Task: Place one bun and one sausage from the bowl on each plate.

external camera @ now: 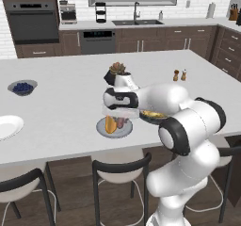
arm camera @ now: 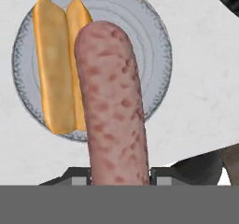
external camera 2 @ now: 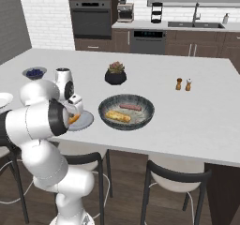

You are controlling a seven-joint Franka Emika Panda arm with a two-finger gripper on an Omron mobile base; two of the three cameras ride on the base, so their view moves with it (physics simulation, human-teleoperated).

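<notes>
My gripper [arm camera: 119,174] is shut on a mottled pink sausage [arm camera: 112,106] and hangs over the grey plate [arm camera: 154,55]. An orange bun [arm camera: 58,64] lies on that plate, just beside the sausage. From the left base the gripper [external camera: 120,114] stands low over the grey plate [external camera: 101,127], near the counter's front edge. The dark speckled bowl [external camera 2: 140,102] sits to the plate's right and holds a bun [external camera 2: 118,116] and a sausage [external camera 2: 130,107]. A white plate [external camera: 8,126] lies bare at the far left.
A small bowl of blueberries [external camera: 22,87] is at the back left. A black succulent pot [external camera 2: 116,74] stands behind the bowl, and two shakers [external camera 2: 183,84] stand to the right. Chairs [external camera: 120,166] line the counter's front edge.
</notes>
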